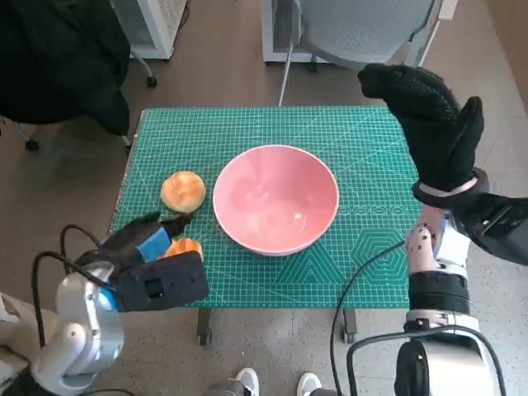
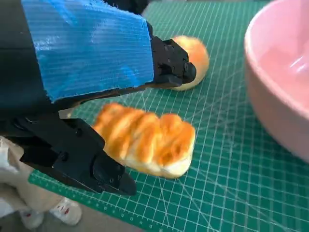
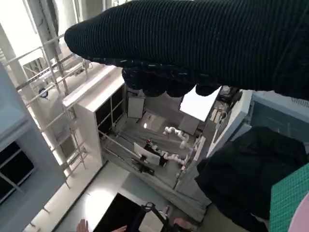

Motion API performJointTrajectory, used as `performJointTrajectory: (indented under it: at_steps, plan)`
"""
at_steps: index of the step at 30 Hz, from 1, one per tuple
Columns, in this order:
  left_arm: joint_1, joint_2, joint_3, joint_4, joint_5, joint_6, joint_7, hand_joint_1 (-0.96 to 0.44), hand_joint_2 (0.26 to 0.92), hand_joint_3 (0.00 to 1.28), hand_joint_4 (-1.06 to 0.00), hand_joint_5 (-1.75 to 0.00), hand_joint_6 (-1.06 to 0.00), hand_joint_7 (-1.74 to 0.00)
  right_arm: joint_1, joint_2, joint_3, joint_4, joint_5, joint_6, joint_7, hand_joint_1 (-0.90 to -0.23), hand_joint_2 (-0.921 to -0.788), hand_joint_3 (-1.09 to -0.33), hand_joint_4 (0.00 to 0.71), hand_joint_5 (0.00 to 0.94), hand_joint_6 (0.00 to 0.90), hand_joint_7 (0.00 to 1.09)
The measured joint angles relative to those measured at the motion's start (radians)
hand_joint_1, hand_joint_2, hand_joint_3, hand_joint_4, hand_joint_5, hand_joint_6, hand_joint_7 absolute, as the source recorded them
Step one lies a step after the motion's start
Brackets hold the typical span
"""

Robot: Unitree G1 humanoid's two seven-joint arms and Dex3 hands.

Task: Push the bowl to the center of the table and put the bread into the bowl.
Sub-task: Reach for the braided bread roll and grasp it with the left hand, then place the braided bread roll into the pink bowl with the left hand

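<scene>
The pink bowl (image 1: 275, 198) already sits about mid-worktop on the green cutting mat (image 1: 363, 148), so the pushing looks done and the bread is the job now. There are two breads: a round bun (image 1: 183, 191) at about nine o'clock from the bowl, and a flat, striped golden loaf (image 2: 147, 142) nearer the robot, at roughly seven o'clock from the bowl, close to the mat's near edge.

The left hand (image 1: 153, 264) is over that loaf. In the left wrist view its black fingers (image 2: 166, 65) are spread, one above the loaf towards the bun, another low on the loaf's near side. They bracket it but I can't see them pressing into it, so I'd call the hand open, holding nothing yet.

To do this well, I'd lower the hand until both sides meet the loaf's long flanks, then close gently; it looks soft and would squash or tear under a hard squeeze. Keep the upper finger clear of the bun, which lies just beyond it and could get nudged away. Lift straight up enough to clear the bowl's rim, carry towards two o'clock, and let go low over the middle.

The right hand (image 1: 433, 124), gloved, is raised above the worktop's far right corner, fingers extended, holding nothing, well out of the way.
</scene>
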Motion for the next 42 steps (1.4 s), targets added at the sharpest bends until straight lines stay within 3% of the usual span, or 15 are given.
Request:
performJointTrajectory:
  at_steps: [12, 18, 20, 21, 23, 25, 26, 27, 28, 29, 31, 32, 34, 42]
  plan:
    - [-0.06, -0.061, -0.044, 0.137, 0.052, -0.014, 0.0, -0.07, 0.745, 0.02, -0.08, 0.0, -0.25, 0.0, 0.016, -0.004, 0.0, -0.025, 0.016, 0.02, 0.023, -0.664, -0.921, -0.871, 0.351, 0.003, 0.368, 0.16]
    - [-0.082, -0.086, -0.062, 0.197, 0.089, -0.026, 0.01, -0.01, 0.776, 0.03, -0.11, -0.01, -0.28, -0.02, 0.026, -0.005, 0.001, -0.045, 0.031, 0.033, 0.028, -0.669, -0.921, -0.867, 0.351, 0.002, 0.38, 0.18]
    - [-0.083, -0.089, -0.068, 0.21, 0.105, -0.032, 0.013, 0.01, 0.793, 0.04, -0.15, -0.03, -0.32, -0.03, 0.028, -0.005, 0.001, -0.054, 0.035, 0.033, 0.029, -0.67, -0.921, -0.867, 0.351, 0.002, 0.383, 0.18]
    - [-0.084, -0.091, -0.071, 0.217, 0.112, -0.037, 0.015, 0.03, 0.81, 0.04, -0.27, -0.08, -0.37, -0.05, 0.029, -0.005, 0.001, -0.058, 0.035, 0.034, 0.029, -0.673, -0.921, -0.867, 0.351, 0.002, 0.385, 0.18]
    - [-0.089, -0.092, -0.078, 0.236, 0.129, -0.05, 0.02, 0.05, 0.826, 0.05, -0.39, -0.1, -0.42, -0.04, 0.032, -0.005, 0.002, -0.069, 0.036, 0.033, 0.029, -0.675, -0.921, -0.867, 0.351, 0.002, 0.387, 0.18]
    - [-0.091, -0.093, -0.084, 0.256, 0.148, -0.062, 0.027, 0.17, 0.832, 0.14, -0.46, -0.55, -0.53, -0.07, 0.036, -0.005, 0.005, -0.081, 0.036, 0.033, 0.029, -0.679, -0.921, -0.866, 0.352, 0.002, 0.389, 0.19]
    - [-0.093, -0.093, -0.087, 0.263, 0.154, -0.067, 0.031, 0.25, 0.773, 0.32, -0.5, -0.88, -0.61, -0.1, 0.038, -0.005, 0.005, -0.086, 0.036, 0.033, 0.029, -0.682, -0.921, -0.866, 0.352, 0.002, 0.39, 0.19]
    - [-0.093, -0.093, -0.089, 0.27, 0.163, -0.073, 0.035, 0.3, 0.725, 0.45, -0.52, -1.1, -0.67, -0.11, 0.042, -0.005, 0.006, -0.093, 0.036, 0.033, 0.029, -0.684, -0.921, -0.867, 0.352, 0.002, 0.391, 0.19]
    - [-0.093, -0.093, -0.091, 0.275, 0.172, -0.079, 0.038, 0.24, 0.739, 0.44, -0.53, -1.14, -0.65, -0.34, 0.045, -0.005, 0.007, -0.098, 0.036, 0.032, 0.029, -0.685, -0.921, -0.867, 0.352, 0.003, 0.391, 0.19]
    - [-0.093, -0.093, -0.092, 0.28, 0.18, -0.085, 0.041, 0.15, 0.725, 0.48, -0.54, -1.22, -0.62, -0.7, 0.049, -0.005, 0.009, -0.103, 0.036, 0.032, 0.029, -0.687, -0.921, -0.874, 0.353, 0.003, 0.391, 0.19]
    - [-0.093, -0.093, -0.091, 0.285, 0.194, -0.093, 0.054, 0.06, 0.698, 0.54, -0.56, -1.31, -0.59, -1.07, 0.053, -0.005, 0.01, -0.109, 0.037, 0.031, 0.032, -0.689, -0.921, -0.881, 0.354, 0.003, 0.39, 0.19]
    - [-0.093, -0.093, -0.09, 0.286, 0.201, -0.097, 0.057, 0.06, 0.698, 0.54, -0.56, -1.31, -0.59, -1.07, 0.054, -0.005, 0.011, -0.11, 0.038, 0.031, 0.034, -0.689, -0.921, -0.881, 0.354, 0.003, 0.39, 0.19]
    - [-0.092, -0.093, -0.088, 0.287, 0.21, -0.104, 0.067, 0.03, 0.686, 0.59, -0.5, -1.54, -0.62, -1.07, 0.055, -0.005, 0.011, -0.112, 0.041, 0.029, 0.044, -0.685, -0.921, -0.906, 0.355, 0.003, 0.384, 0.2]
    - [-0.072, -0.094, -0.047, 0.254, 0.216, -0.119, 0.068, 0.01, 0.753, 0.48, -0.49, -1.59, -0.62, -1.06, 0.054, -0.005, 0.01, -0.107, 0.072, 0.02, 0.098, -0.683, -0.921, -0.929, 0.351, 0.0, 0.368, 0.2]
